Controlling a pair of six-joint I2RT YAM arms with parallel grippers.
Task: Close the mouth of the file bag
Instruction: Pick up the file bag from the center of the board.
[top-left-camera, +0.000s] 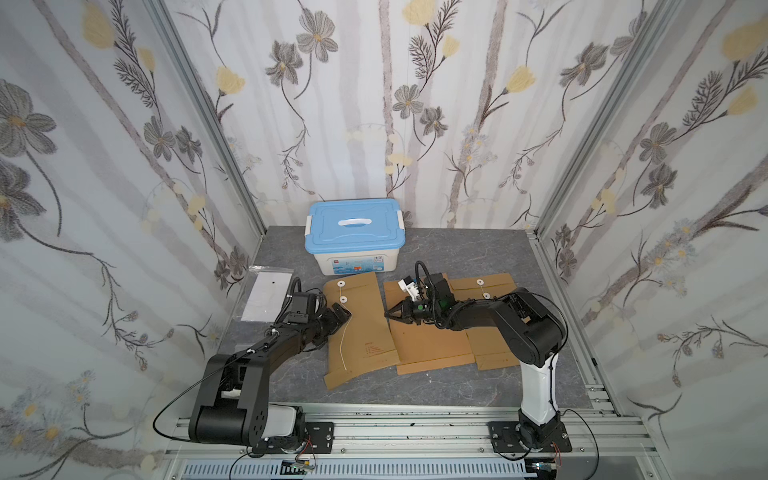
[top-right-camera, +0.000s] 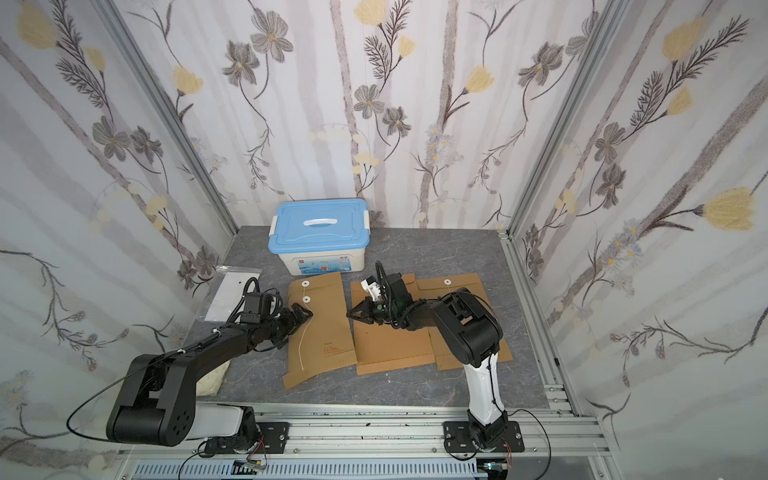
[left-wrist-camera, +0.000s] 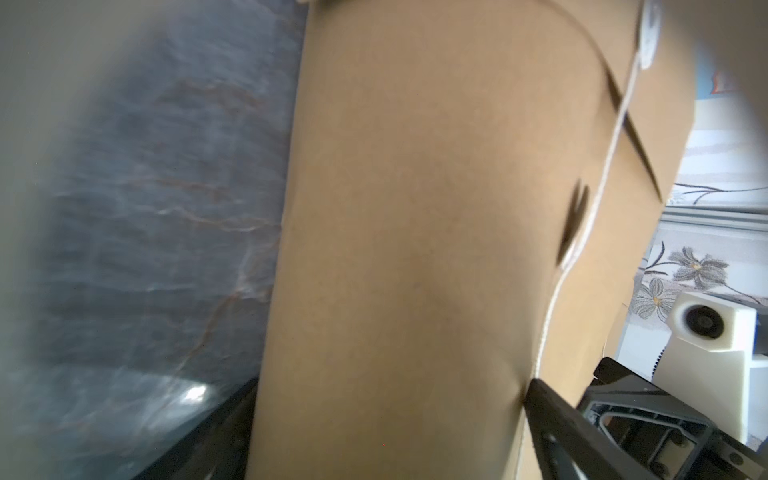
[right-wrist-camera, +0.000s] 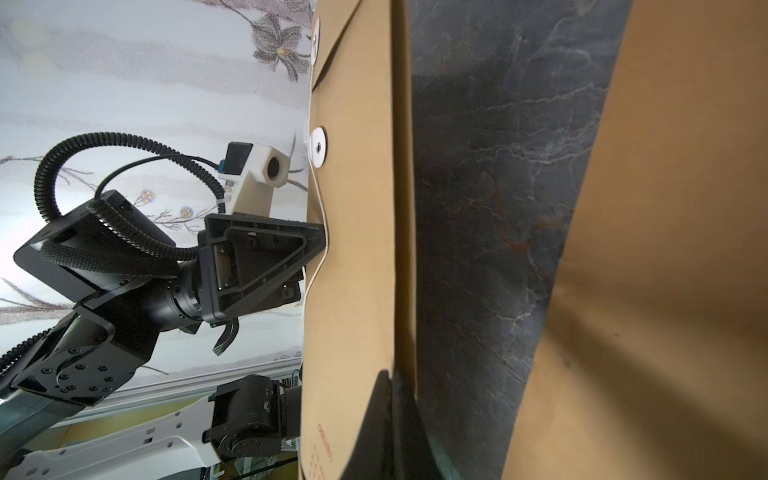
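Grey tabletop: file bag is seemingly steadied by pressed-together right gripper; loose string must next be pinched by spread left gripper.

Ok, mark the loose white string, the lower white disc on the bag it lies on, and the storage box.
white string (top-left-camera: 340, 345), in a top view, midway along its loose length.
lower white disc (top-left-camera: 343, 299), in a top view, its centre.
storage box (top-left-camera: 332, 239), in a top view, blue lid, beside the handle.
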